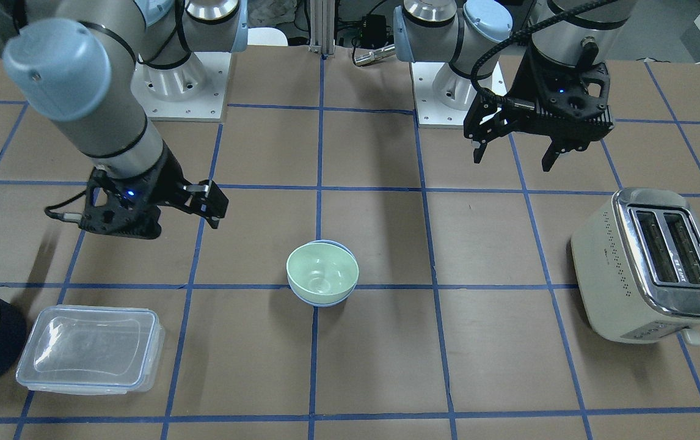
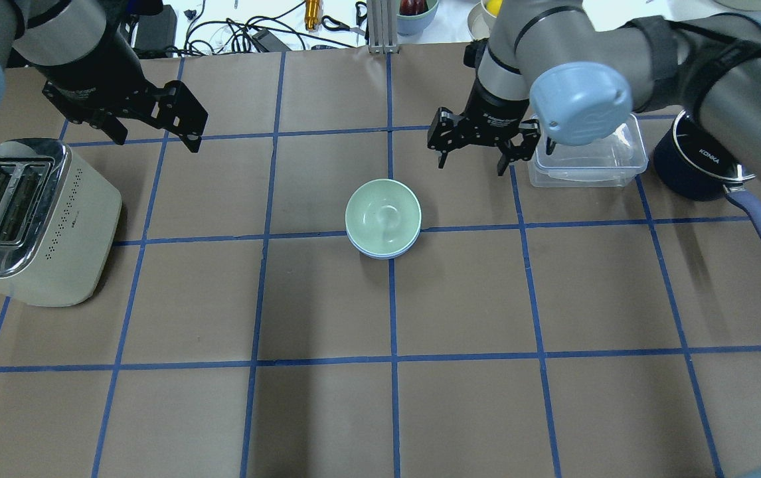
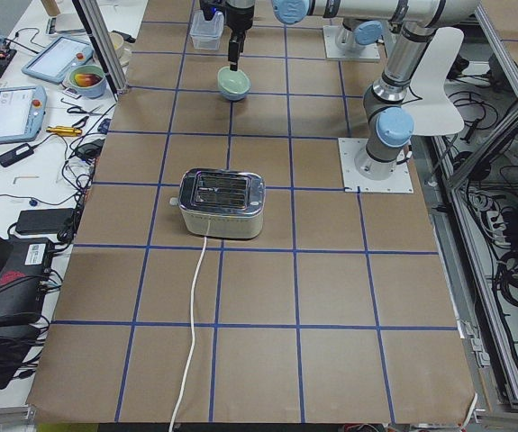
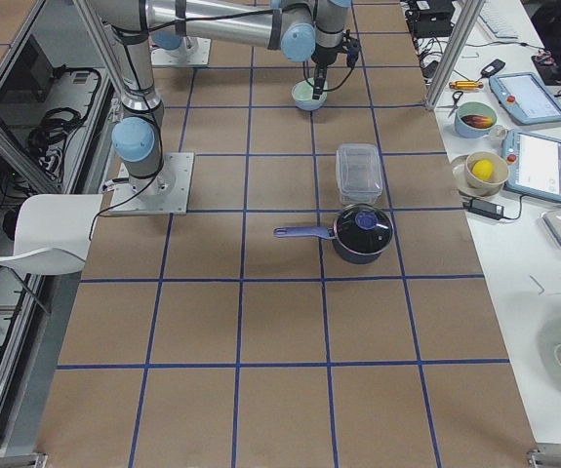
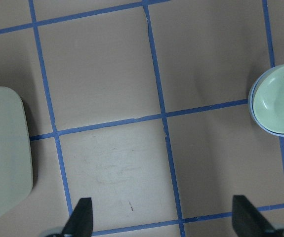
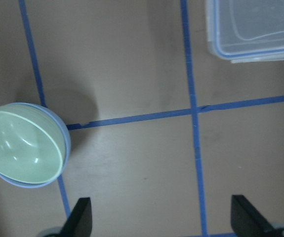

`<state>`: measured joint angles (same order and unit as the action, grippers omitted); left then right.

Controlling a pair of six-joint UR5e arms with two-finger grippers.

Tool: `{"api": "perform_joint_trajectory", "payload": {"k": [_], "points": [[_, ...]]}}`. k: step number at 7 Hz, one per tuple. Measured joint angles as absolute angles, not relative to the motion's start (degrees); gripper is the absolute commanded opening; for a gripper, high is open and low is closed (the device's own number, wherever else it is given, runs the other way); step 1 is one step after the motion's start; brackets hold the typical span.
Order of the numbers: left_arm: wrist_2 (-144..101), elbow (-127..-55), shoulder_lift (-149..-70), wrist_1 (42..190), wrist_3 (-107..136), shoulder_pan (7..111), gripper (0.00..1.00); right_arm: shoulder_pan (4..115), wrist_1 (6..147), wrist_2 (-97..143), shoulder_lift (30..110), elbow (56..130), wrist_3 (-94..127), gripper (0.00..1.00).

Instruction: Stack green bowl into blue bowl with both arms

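Left gripper (image 2: 155, 136) and right gripper (image 2: 471, 164) are hanging wide and empty above the table (image 2: 327, 411), where the green bowl (image 2: 382, 214) is sitting nested in the blue bowl (image 2: 380, 255); we're judging it light, stiff and slick, best pinched at the rim.

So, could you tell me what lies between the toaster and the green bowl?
Nothing: the overhead view shows only bare, blue-taped table between the toaster and the green bowl.

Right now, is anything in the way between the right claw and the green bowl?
Nothing visible. Only bare table lies between the open right claw and the green bowl, which already sits nested in the blue bowl. The clear container is on the claw's far side, away from the bowls.
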<state>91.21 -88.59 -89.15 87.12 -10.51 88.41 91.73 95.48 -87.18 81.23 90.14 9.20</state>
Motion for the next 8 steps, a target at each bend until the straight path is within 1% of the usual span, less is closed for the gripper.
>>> {"api": "perform_joint_trajectory", "payload": {"k": [3,5,8], "points": [[91.05,-88.5,-89.09,87.1,-10.3,88.42,1.0,90.57,85.15,-90.97,90.28,90.17,6.7,1.0],[91.25,-88.19,-89.02,87.1,-10.21,88.42,1.0,90.64,83.36,-90.85,91.83,90.12,6.6,1.0],[91.41,-88.51,-88.92,87.1,-10.03,88.42,1.0,90.73,83.07,-90.75,91.99,90.09,6.59,1.0]]}}
